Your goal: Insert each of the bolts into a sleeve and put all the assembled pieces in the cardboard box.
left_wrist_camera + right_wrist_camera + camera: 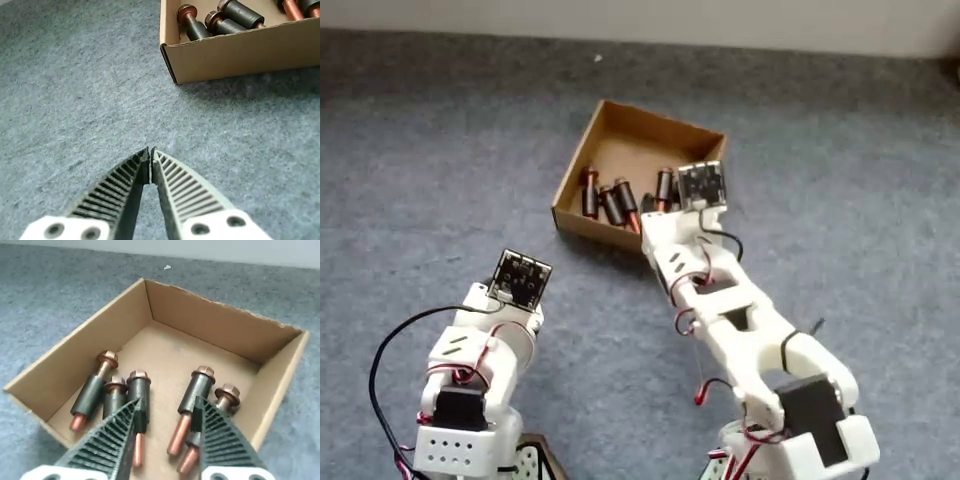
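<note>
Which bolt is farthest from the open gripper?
The sleeved bolt alongside the cardboard box wall, at the row's end away from the right gripper.

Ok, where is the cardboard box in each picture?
High view: the box sits in the upper middle, on the carpet.
Left wrist view: the box lies ahead of the shut left gripper, one corner nearest.
Right wrist view: the box is just below the open right gripper.
Shared landmark: the sleeved bolts lying inside it.
</note>
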Robot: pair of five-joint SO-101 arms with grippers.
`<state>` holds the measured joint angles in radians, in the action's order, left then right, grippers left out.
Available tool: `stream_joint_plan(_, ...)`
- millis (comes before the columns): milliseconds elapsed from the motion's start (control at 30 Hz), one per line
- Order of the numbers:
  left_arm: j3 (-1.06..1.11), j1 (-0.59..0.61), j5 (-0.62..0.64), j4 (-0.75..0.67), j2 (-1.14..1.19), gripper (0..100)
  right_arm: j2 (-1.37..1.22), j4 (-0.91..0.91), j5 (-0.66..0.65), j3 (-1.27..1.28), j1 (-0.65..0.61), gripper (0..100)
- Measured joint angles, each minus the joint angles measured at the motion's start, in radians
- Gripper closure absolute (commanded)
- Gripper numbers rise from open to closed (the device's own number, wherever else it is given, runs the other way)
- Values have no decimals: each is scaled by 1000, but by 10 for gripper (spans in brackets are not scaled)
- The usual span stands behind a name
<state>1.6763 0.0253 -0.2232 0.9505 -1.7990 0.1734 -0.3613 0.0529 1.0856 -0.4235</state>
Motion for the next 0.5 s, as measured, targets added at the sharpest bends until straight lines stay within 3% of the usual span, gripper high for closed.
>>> stream_joint_plan(233, 0, 0, 0, 0, 0, 947, 365, 3, 0, 281, 0, 861)
stream_joint_plan(500, 0, 0, 0, 0, 0, 947, 865, 295, -29, 474, 15, 861)
